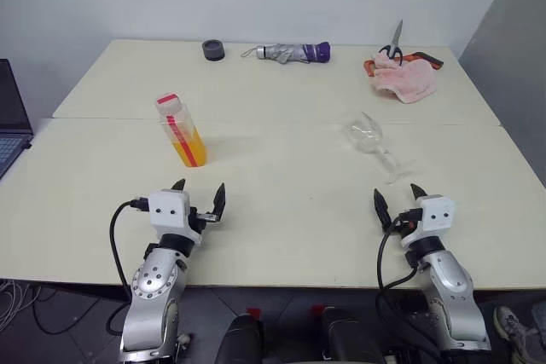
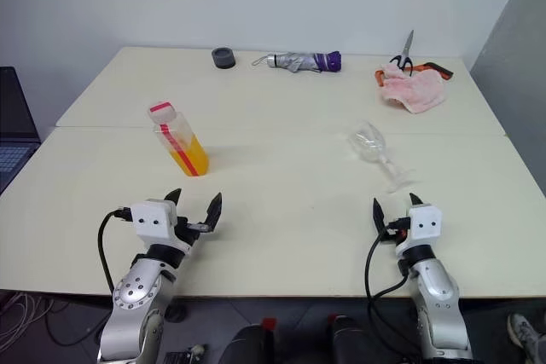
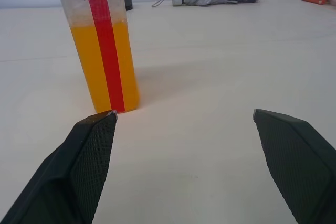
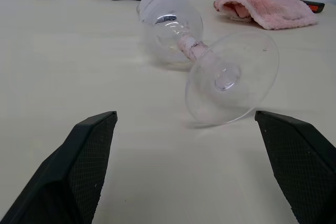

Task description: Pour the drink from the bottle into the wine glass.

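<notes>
Table: a pale cream table [image 1: 281, 210] is seen from above, with a seam running across it behind the bottle and the glass.
Bottle: a clear squarish bottle [image 1: 180, 130] with a pinkish-red cap and a red label strip is shown standing upright on the robot's left half of the table, ahead of the left gripper and apart from it.
Drink: an orange-yellow drink [image 1: 188, 147] is held in the lower part of the bottle; the upper part is seen clear.
Wine glass: a clear stemmed wine glass [image 1: 373, 142] is shown lying on its side on the right half of the table, its round foot turned toward the right gripper and its bowl pointing away. No liquid is seen in it.
Left gripper: the left gripper [image 1: 198, 197] is held just over the near table edge with its two black fingers spread wide; nothing is gripped between them.
Right gripper: the right gripper [image 1: 399, 199] is held near the front edge, just short of the glass foot, its fingers likewise spread wide and empty.
Far edge, left to right: a small dark round object [image 1: 213, 49], a folded grey and purple umbrella [image 1: 294, 53], and scissors [image 1: 393, 46] resting against a crumpled pink cloth [image 1: 403, 79] are shown.
Left margin: part of a laptop [image 1: 12, 121] is seen.
</notes>
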Robot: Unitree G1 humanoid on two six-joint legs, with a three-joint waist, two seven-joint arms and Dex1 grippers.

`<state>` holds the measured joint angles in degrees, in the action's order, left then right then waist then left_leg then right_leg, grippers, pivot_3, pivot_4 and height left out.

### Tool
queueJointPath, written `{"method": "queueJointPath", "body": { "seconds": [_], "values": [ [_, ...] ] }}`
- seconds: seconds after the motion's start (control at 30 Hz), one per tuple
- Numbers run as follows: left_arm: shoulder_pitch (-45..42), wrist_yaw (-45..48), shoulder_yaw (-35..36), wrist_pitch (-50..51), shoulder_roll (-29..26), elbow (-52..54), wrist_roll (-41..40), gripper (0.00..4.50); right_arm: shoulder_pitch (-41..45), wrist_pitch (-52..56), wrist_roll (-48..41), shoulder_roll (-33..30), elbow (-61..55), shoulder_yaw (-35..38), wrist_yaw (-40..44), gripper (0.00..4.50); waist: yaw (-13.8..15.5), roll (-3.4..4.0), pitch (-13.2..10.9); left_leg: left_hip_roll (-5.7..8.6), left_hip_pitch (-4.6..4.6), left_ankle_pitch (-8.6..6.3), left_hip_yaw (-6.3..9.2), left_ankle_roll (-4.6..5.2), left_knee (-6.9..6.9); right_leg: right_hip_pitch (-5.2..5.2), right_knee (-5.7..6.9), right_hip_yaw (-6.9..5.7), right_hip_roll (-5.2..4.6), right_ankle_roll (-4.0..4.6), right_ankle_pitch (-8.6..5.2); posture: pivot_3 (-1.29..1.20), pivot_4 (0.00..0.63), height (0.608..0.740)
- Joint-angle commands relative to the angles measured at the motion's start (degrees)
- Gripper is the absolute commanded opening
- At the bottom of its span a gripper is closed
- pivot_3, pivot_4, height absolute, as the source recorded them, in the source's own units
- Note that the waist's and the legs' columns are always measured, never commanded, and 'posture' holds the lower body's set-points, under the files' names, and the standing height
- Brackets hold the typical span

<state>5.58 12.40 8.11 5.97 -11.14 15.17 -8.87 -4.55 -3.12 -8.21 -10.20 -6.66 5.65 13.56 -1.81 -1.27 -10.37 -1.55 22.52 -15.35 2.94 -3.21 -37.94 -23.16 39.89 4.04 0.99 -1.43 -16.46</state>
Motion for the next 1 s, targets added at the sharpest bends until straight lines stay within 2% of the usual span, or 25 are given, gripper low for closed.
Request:
{"method": "queueJointPath", "body": {
  "seconds": [0.03,0.4,0.57,0.77,0.87,1.0],
  "values": [
    [-0.21,0.71,-0.51,-0.97,-0.68,1.19,0.26,4.45,-0.09,-0.28,-0.64,-0.03,-3.07,0.66,-0.28,4.50,0.00,0.00,0.00,0.00,0.00,0.00,0.00,0.00,0.00,0.00,0.00,0.00,0.00,0.00,0.00,0.00,0.150,0.740],
    [-0.20,1.21,-1.22,-4.12,-0.96,-1.18,1.66,4.45,-0.07,1.18,-0.66,-0.25,-4.32,0.53,-0.06,4.50,0.01,0.00,0.00,0.00,0.00,0.00,0.00,0.00,0.00,0.00,0.00,0.00,0.00,0.00,0.00,0.00,0.150,0.740],
    [-0.09,5.07,1.44,-3.59,-1.55,-1.70,-4.75,4.45,-0.06,1.39,-0.56,-0.97,-5.18,-0.30,1.26,4.50,0.00,0.00,0.00,-0.01,0.00,0.00,0.00,0.00,0.00,0.00,0.00,0.00,0.00,-0.01,0.00,0.00,0.150,0.740],
    [-1.87,4.24,3.48,-4.64,-2.46,-3.06,-4.57,4.45,-0.11,2.83,-4.40,-6.23,-8.58,-3.04,11.38,4.50,-0.01,0.00,0.00,0.00,0.00,0.00,0.01,0.00,0.00,0.00,0.00,-0.02,0.00,-0.01,-0.01,0.00,0.150,0.740],
    [-3.72,0.38,5.06,-4.79,-1.91,-4.36,-2.96,4.45,1.75,7.73,-9.09,-11.08,-11.91,-5.07,19.01,4.50,-0.04,-0.01,0.00,0.01,-0.02,0.00,-0.02,0.00,-0.02,0.01,0.00,-0.01,0.02,-0.02,-0.01,0.00,0.150,0.740],
    [-5.94,-2.27,5.61,-3.01,-1.90,-4.84,-2.38,4.45,5.85,15.43,-14.56,-15.61,-15.52,-5.86,23.78,4.50,-0.01,-0.02,0.00,0.00,-0.02,0.00,0.01,0.00,-0.02,0.02,0.01,-0.02,0.03,0.00,0.01,0.00,0.150,0.740]
  ]
}}
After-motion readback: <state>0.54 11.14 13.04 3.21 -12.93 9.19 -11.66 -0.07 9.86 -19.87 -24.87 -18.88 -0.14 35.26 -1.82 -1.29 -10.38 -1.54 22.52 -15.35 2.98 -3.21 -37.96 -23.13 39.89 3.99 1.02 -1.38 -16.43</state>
